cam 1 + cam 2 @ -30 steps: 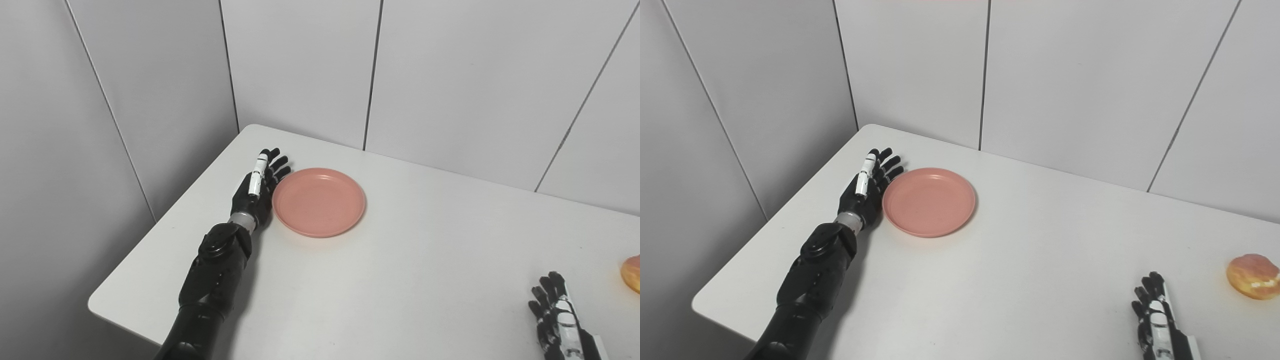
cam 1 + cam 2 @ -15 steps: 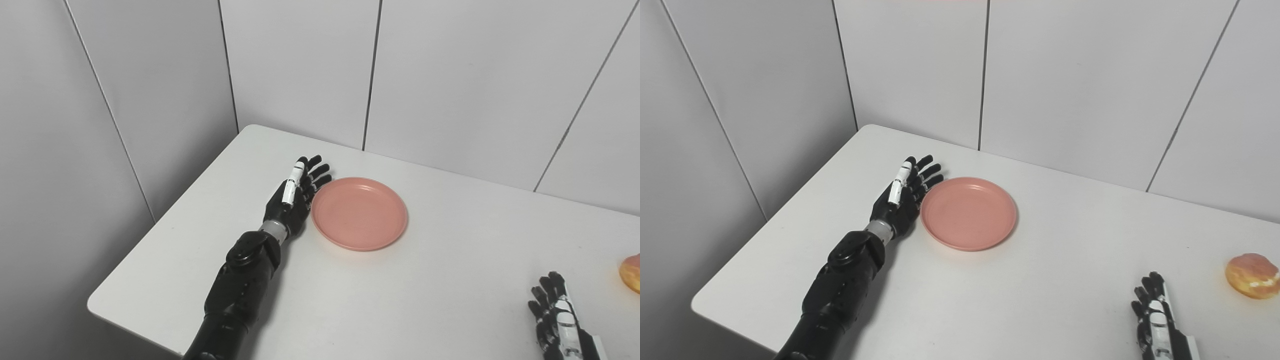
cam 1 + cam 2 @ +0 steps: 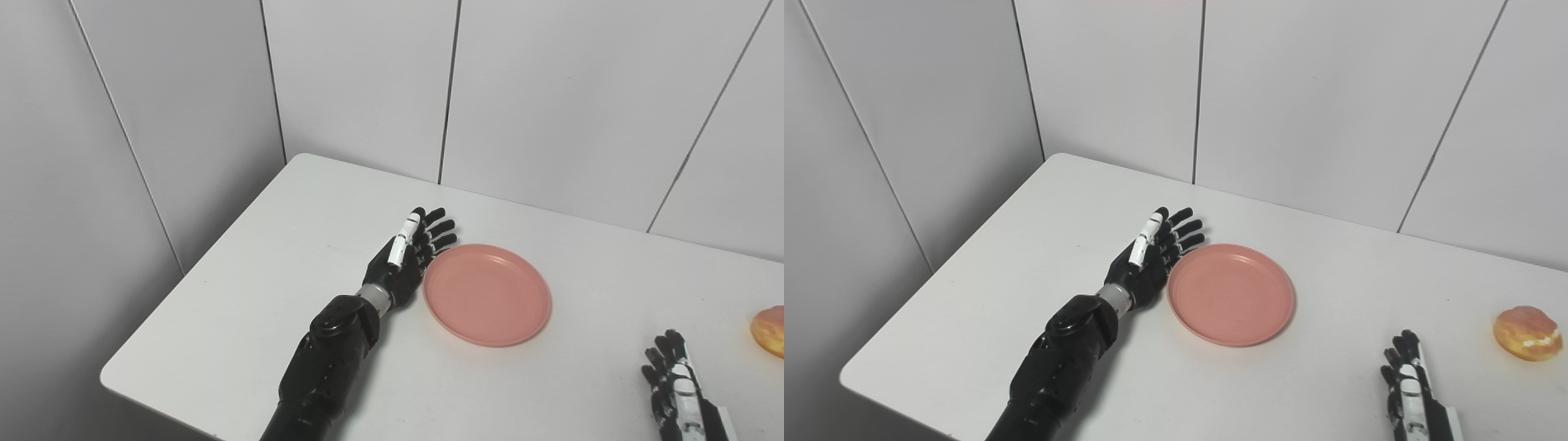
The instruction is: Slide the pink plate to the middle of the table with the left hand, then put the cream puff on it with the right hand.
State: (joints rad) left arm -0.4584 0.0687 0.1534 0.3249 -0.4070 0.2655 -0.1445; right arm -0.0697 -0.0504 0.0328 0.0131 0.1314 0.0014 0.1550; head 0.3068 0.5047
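The left hand (image 3: 1151,260), fingers straight and spread apart, is pressing edge-on against the far-left rim of the pink plate (image 3: 1231,294), which looks light, stiff and slick (best pushed low on the rim), sitting left of the table (image 3: 1311,392) middle.

The plate (image 3: 1231,295) was pink, the cream puff (image 3: 1527,333) golden-orange, the table (image 3: 1041,245) white, both hands black and white.

White bench (image 3: 257,294) with rounded corners, pushed into a room corner. Walls (image 3: 361,79) are plain light grey panels split by thin dark vertical seams. Left wall darker, in shade. Soft even light, faint shadows on bench top.
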